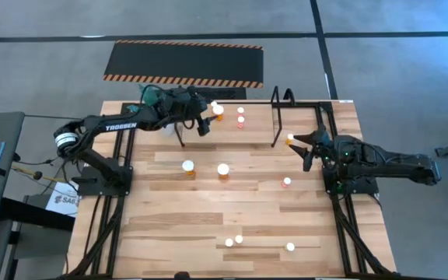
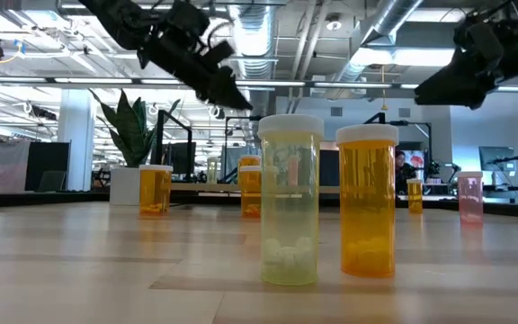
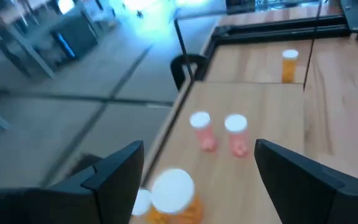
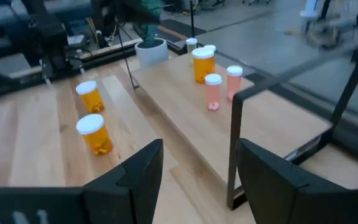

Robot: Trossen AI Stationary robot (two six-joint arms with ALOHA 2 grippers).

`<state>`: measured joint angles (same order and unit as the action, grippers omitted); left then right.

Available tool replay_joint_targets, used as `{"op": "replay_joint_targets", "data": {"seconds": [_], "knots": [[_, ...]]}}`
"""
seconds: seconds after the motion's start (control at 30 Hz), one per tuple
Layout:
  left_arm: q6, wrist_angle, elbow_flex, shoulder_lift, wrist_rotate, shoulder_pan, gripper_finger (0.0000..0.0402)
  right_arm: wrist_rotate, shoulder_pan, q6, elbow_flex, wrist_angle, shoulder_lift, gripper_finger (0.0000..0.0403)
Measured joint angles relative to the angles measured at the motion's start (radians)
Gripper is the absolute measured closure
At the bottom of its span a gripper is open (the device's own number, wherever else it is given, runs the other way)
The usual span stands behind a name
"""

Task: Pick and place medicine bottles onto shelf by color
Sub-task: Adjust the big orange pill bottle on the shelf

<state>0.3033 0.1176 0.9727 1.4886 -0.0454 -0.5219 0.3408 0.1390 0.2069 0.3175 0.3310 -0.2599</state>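
Observation:
The wooden shelf (image 1: 232, 132) with black hoop ends stands at the table's far side. On it stand an orange bottle (image 1: 218, 111), at least one more bottle beside it and two pink bottles (image 1: 240, 117), also seen in the right wrist view (image 4: 222, 87). My left gripper (image 1: 206, 123) is open over the shelf's left part, with the orange bottle (image 3: 174, 199) just beyond its fingers, untouched. My right gripper (image 1: 300, 142) is open and empty (image 4: 197, 149), raised by the shelf's right hoop. A small orange bottle (image 1: 290, 138) stands on the table under it.
Two large orange bottles (image 1: 205, 168) stand on the table in front of the shelf, and a small pink one (image 1: 287, 183) stands to their right. Three small bottles (image 1: 239, 239) stand near the front edge. A potted plant (image 1: 152, 97) sits at the shelf's left end.

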Motion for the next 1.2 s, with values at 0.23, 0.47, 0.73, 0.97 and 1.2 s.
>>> {"op": "replay_joint_targets", "data": {"seconds": [0.23, 0.47, 0.73, 0.97, 1.2], "knots": [[-0.081, 0.008, -0.004, 0.077, -0.003, -0.004, 0.0109, 0.000, 0.000, 0.177, -0.001, 0.029, -0.003, 0.0178], [0.007, 0.046, -0.004, 0.117, -0.010, -0.003, 0.0109, 0.000, 0.000, 0.185, -0.001, 0.035, -0.003, 0.0178], [-0.013, 0.150, -0.003, 0.126, -0.065, -0.009, 0.0109, 0.000, 0.000, 0.185, -0.001, 0.035, -0.003, 0.0178], [-0.147, 0.162, 0.064, 0.217, -0.067, -0.002, 0.0109, 0.000, 0.000, 0.186, -0.001, 0.037, -0.002, 0.0178], [-0.083, -0.131, 0.291, 0.363, -0.043, -0.007, 0.0109, -0.001, 0.000, 0.187, -0.001, 0.043, -0.002, 0.0178]]}}
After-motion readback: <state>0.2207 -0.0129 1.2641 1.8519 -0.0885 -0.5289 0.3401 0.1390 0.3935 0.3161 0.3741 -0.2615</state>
